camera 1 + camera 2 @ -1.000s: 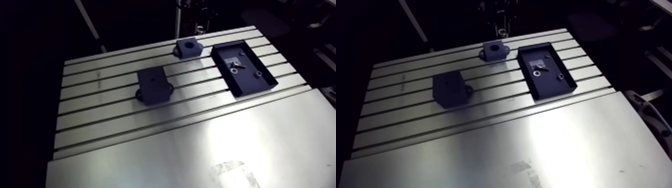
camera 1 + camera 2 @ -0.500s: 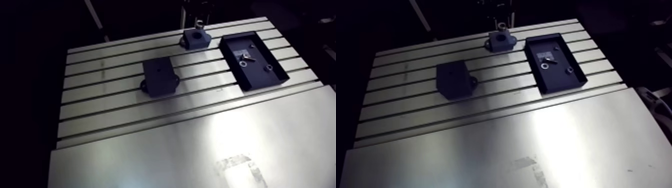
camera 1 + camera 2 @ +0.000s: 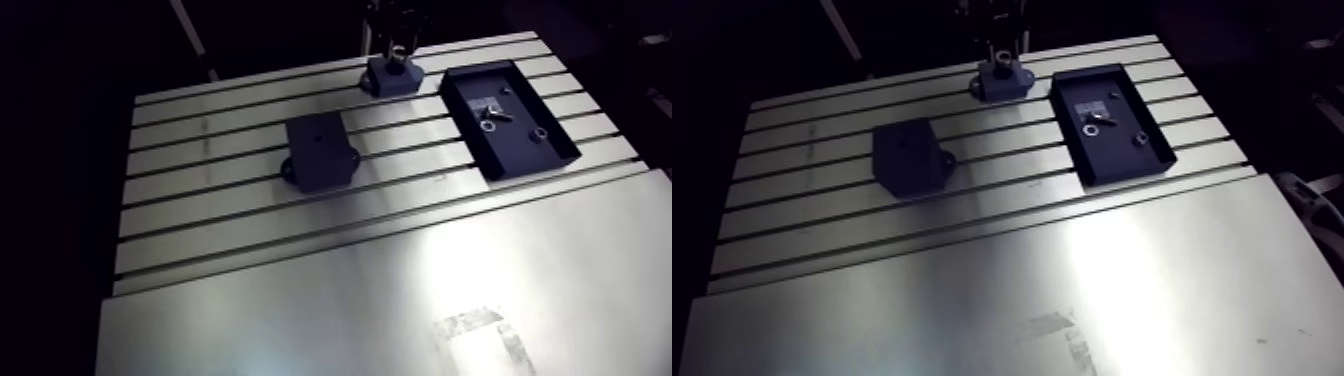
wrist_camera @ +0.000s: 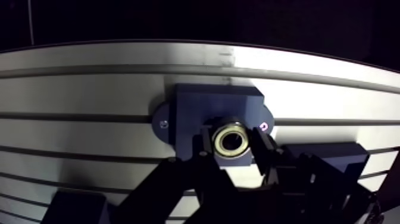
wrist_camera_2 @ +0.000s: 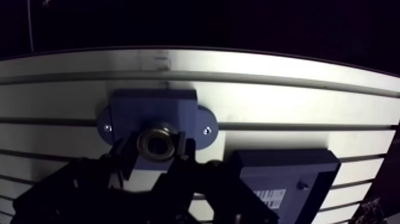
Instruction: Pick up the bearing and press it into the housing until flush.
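Pincer: the black two-fingered pincer point(image 4: 233, 144) is recorded in the wrist view as pinching a part, with both fingers point(image 4: 206, 143) pressed against its sides.
Held part: a silver metal ring bearing point(image 4: 231, 140) is gripped between the fingertips, its open bore turned toward the wrist camera.
Beneath the pincer: a blue block-shaped housing with two rounded side flanges point(image 4: 205, 106) is found directly under and just ahead of the fingertips. The bearing is lined up over its middle. Contact between the two cannot be judged.
Flange fixings: one small screw point(image 4: 164, 124) is noted in each flange, on either side of the fingers.
Beside the pincer: a dark rectangular open tray point(image 3: 512, 152) is placed near the housing but apart from it. Small metal fasteners point(image 3: 488, 121) and a pale label are seen inside.
Farther from the pincer: a dark blue box-shaped block point(image 3: 318, 160) is set on the side opposite the tray, well apart from the housing.
Support: all items are carried by the slotted aluminium table point(image 3: 220, 215).
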